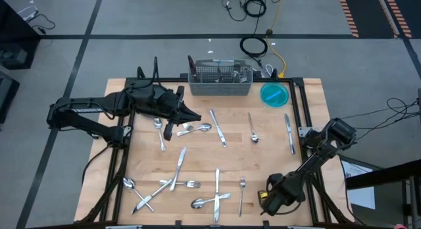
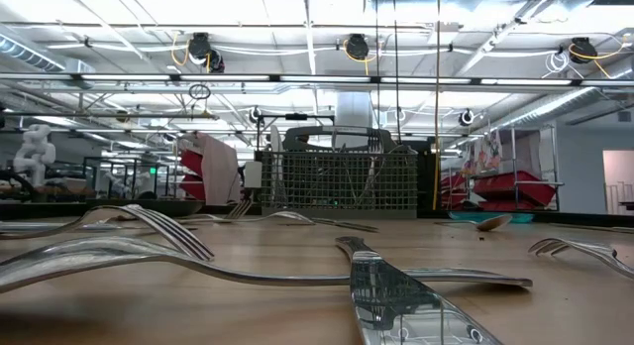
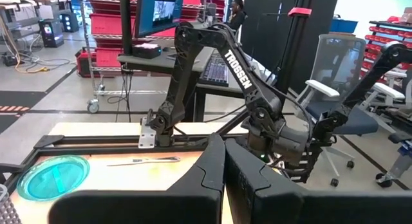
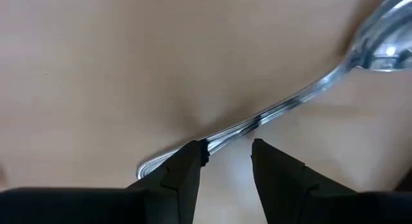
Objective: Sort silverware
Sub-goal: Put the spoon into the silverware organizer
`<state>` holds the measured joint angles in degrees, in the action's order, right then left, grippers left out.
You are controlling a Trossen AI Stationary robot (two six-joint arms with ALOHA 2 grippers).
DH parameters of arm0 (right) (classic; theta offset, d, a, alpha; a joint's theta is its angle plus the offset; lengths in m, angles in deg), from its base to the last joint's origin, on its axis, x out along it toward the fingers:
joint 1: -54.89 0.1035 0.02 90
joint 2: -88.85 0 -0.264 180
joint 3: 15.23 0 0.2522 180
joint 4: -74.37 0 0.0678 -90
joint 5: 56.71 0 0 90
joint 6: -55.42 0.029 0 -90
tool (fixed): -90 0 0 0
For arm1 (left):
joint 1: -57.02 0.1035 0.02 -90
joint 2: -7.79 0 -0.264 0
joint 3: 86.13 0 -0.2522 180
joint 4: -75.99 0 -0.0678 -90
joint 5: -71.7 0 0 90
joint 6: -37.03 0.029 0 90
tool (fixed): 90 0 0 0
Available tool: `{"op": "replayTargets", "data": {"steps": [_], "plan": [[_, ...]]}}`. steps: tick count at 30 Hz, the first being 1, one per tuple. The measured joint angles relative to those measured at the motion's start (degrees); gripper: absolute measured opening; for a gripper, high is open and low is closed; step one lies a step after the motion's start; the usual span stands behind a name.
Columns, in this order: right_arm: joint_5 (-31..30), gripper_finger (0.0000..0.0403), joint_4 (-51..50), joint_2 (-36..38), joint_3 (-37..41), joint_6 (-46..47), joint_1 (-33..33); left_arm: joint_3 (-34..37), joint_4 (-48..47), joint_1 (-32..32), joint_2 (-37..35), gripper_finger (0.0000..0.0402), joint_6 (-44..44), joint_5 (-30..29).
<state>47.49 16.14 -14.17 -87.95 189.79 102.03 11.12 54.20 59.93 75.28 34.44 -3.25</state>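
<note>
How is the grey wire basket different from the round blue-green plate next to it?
The grey wire-mesh basket is a box with see-through walls that stand up; the round blue-green plate is solid and lies flat. The basket is long with straight sides, the plate a circle. The basket looks bigger than the plate. Both sit at the far edge of the wooden table, side by side, not touching.

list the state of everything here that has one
left end effector: shut, empty, above the table
right end effector: open, fingers astride the spoon handle
spoon: lying flat, not lifted
silverware: scattered flat on the table, unsorted
caddy: upright at the far edge
plate: flat, nothing on it
</note>
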Motion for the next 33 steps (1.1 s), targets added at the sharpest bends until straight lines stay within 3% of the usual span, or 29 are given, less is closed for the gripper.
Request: {"op": "replayTargets", "data": {"steps": [9,17,27,33], "plan": [[-7.5,0.0127,-6.3,0.0,0.2,-4.8,-5.0,0.0,0.0,0.0,0.0,0.0011,0.2,0.0],[-18.4,0.0127,-1.2,0.0,0.3,-18.5,-12.1,0.0,0.0,0.1,0.0,0.0011,1.0,0.0],[-19.7,0.0127,2.5,0.4,-1.5,-47.2,-22.6,0.0,0.0,0.5,0.0,0.0011,1.9,-0.1],[-21.9,0.0127,-8.3,0.4,-8.3,-44.7,-25.8,0.0,-0.2,0.5,0.0,0.0011,1.5,-0.1]]}}
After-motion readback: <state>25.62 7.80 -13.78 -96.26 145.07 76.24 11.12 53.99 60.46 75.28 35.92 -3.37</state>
